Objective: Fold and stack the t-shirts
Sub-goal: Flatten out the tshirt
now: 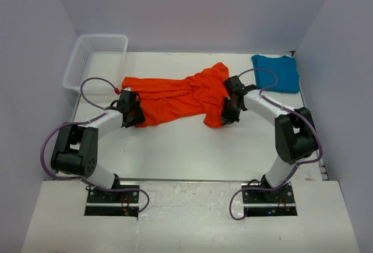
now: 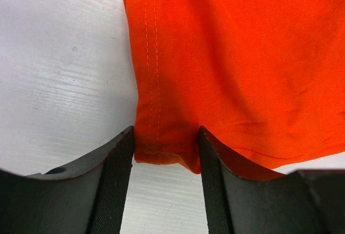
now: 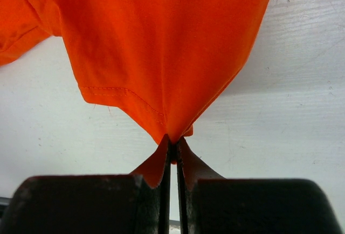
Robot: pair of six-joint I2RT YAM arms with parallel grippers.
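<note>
Both reach inward, low. Right end effector [image 3: 172, 143] clamped on orange shirt [image 1: 175, 98] corner. Left end effector [image 2: 166, 137] apart, hem between fingers [image 2: 116, 180], possibly touching; overhead hides this.

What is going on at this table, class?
Two robot arms are working on an orange shirt that lies rumpled across the table. The right tool is shut on one corner of it, with cloth pinched between the jaws. The left tool sits open around a hemmed corner at the other end, not clamped. A blue shirt lies apart at the far right, and a white basket stands at the far left.
</note>
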